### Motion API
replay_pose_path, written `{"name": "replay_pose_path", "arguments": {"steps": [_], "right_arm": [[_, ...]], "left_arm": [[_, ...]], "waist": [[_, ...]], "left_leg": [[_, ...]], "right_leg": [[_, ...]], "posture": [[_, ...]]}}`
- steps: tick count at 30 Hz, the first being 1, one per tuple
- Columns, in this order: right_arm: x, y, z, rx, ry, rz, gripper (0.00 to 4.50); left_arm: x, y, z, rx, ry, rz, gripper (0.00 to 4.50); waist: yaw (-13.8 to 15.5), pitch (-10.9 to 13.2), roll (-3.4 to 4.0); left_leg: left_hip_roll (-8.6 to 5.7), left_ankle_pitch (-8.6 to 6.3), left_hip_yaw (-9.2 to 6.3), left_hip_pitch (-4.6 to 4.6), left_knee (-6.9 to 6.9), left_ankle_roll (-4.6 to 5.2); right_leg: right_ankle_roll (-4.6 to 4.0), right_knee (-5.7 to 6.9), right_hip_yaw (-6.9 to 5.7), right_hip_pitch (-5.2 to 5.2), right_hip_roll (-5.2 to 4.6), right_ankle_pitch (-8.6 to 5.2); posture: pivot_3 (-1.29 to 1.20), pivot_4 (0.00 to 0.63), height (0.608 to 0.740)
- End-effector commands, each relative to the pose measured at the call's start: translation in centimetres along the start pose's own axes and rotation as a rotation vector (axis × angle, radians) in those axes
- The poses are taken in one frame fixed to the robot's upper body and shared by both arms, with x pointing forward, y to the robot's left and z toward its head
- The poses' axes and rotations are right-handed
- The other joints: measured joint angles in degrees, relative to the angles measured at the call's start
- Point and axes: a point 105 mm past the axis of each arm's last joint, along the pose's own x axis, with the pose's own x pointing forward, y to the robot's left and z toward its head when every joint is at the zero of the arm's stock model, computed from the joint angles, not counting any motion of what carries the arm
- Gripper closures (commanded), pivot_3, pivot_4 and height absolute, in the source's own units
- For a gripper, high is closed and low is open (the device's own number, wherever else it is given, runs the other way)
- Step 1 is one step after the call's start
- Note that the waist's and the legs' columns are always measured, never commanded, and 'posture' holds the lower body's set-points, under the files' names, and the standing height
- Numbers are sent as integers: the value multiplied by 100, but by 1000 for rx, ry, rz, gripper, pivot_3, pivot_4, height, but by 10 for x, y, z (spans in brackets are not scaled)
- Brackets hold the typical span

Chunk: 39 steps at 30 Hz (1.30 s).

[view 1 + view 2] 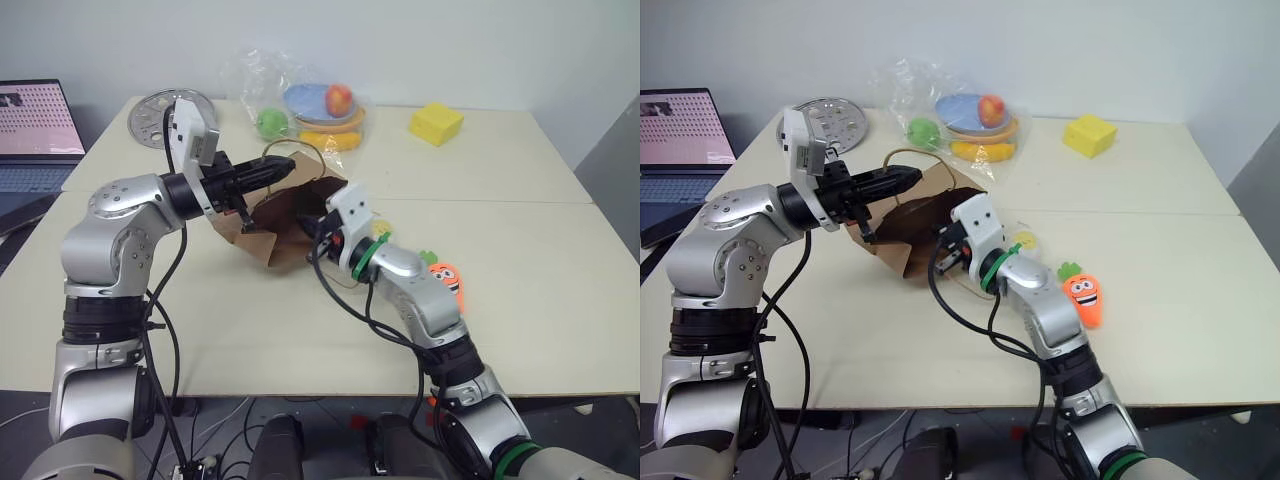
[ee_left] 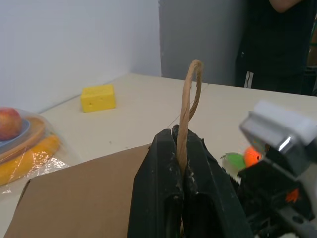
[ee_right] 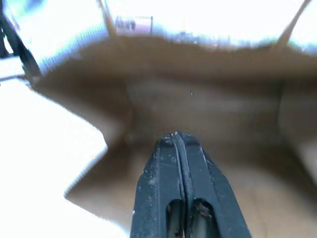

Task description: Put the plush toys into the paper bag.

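Observation:
The brown paper bag [image 1: 272, 218] lies on its side mid-table, its dark mouth toward my right arm. My left gripper [image 2: 181, 134] is shut on the bag's twine handle [image 2: 190, 89] and holds it up above the bag. Inside the bag's mouth my right gripper [image 3: 177, 136] is shut with nothing between its fingers, and brown paper walls surround it. The orange carrot plush [image 1: 1082, 293] lies on the table just right of my right forearm. A white-yellow roundish plush [image 1: 1025, 241] sits behind my right wrist, partly hidden.
A clear plastic bag of fruit on a plate [image 1: 320, 105] sits behind the paper bag. A yellow foam block [image 1: 436, 123] is at the back right, a round metal plate [image 1: 160, 115] at the back left, a laptop [image 1: 35, 130] far left. A person in dark clothes [image 2: 282, 44] stands beyond the table.

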Motion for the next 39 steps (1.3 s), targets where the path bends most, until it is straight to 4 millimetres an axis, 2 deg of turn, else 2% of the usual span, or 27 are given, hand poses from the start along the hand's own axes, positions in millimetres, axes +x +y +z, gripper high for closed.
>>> {"name": "replay_pose_path", "arguments": {"steps": [1,4,6,11,13,15,21,24,26,30,35,38,39], "right_arm": [[-28,11,53,-43,-178,108,4467],[-48,3,68,3,-199,84,3948],[-63,-7,71,6,-188,41,3197],[-122,-54,42,-65,-1,-240,1423],[-139,-60,31,-65,53,-297,746],[-166,-61,8,-52,161,-391,31],[-203,-53,-28,-73,308,-495,31],[-217,-58,-45,-104,373,-568,31],[-219,-60,-49,-162,390,-582,31],[-214,-56,-63,-70,377,-567,31],[-210,-54,-77,-46,395,-540,31],[-209,-55,-80,-47,402,-537,599],[-209,-56,-81,-49,402,-541,918]], "left_arm": [[0,-4,9,42,-16,-18,4500],[0,-5,7,36,-17,-20,4500],[0,-6,6,32,-16,-20,4500],[0,-7,5,25,-14,-25,4500],[-1,-7,5,24,-13,-19,4500],[-2,-7,2,19,-5,-21,4500],[-1,-9,0,10,-4,-29,4500],[-1,-9,-2,8,3,-28,4500],[-2,-9,-3,11,12,-33,4500],[-1,-8,-1,12,10,-36,4500],[-1,-8,-1,15,15,-41,4500],[-2,-8,-1,19,17,-41,4500],[-3,-8,0,21,17,-39,4500]], "waist": [[7,0,0],[3,0,0],[3,0,0],[45,-1,-2],[26,-1,-2],[17,-1,-2],[-23,-1,-1],[-9,-1,-1],[-17,-1,-1],[-7,-3,-4],[1,-3,-4],[0,-3,-4],[0,-2,-4]], "left_leg": [[-1,0,1,-1,0,0],[-2,0,3,-1,0,0],[1,0,2,2,0,0],[-8,0,5,3,0,0],[-12,-1,15,2,0,0],[-11,-1,21,3,-2,0],[-1,0,15,11,-4,1],[-3,0,12,13,2,1],[-8,0,22,13,6,1],[-8,0,33,14,10,1],[-8,0,31,13,7,1],[-8,0,30,13,5,1],[-8,0,30,13,5,1]], "right_leg": [[0,-2,1,1,-2,0],[0,-3,2,1,-4,0],[0,0,0,1,-3,0],[-4,-7,0,7,-13,-2],[-4,-12,5,7,-19,-3],[-4,-12,11,5,-19,-4],[1,-5,12,4,-4,-7],[18,-7,10,11,-5,-20],[17,-8,20,11,-11,-21],[12,-12,28,11,-14,-19],[3,-13,24,11,-14,-12],[2,-13,22,11,-13,-13],[2,-12,21,11,-13,-13]], "posture": [[0,150,740],[0,150,740],[0,150,740],[0,150,740],[0,150,740],[0,150,740],[0,150,740],[0,150,740],[0,150,740],[0,150,740],[0,150,740],[0,150,740],[0,150,740]]}}
